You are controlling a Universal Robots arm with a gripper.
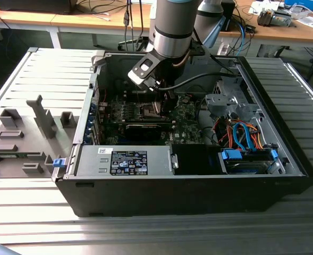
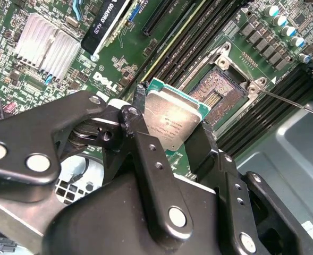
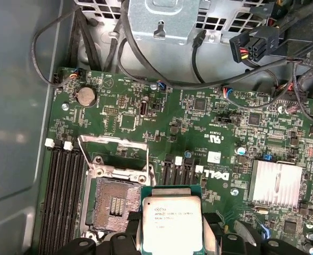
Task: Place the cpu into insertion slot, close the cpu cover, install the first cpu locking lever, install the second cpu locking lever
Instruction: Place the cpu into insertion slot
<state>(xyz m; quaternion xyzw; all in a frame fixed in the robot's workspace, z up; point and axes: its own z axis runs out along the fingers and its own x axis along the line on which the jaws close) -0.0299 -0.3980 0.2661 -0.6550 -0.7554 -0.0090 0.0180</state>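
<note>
Arm is reaching down into the open computer case (image 1: 145, 191). The gripper (image 2: 171, 130) is clamping the cpu (image 3: 172, 223) by two opposite edges, with the metal top facing both wrist cameras. The chip is hanging over the green motherboard (image 3: 199, 122), just beside the insertion slot (image 3: 115, 204) (not seated; socket contacts are showing bare). The cpu cover (image 3: 113, 142) is standing swung open, off the slot.

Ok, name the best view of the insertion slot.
First wrist view: the insertion slot shows open and nearly head-on. In the second wrist view the cpu covers part of it; the exterior view shows it from afar.
</note>
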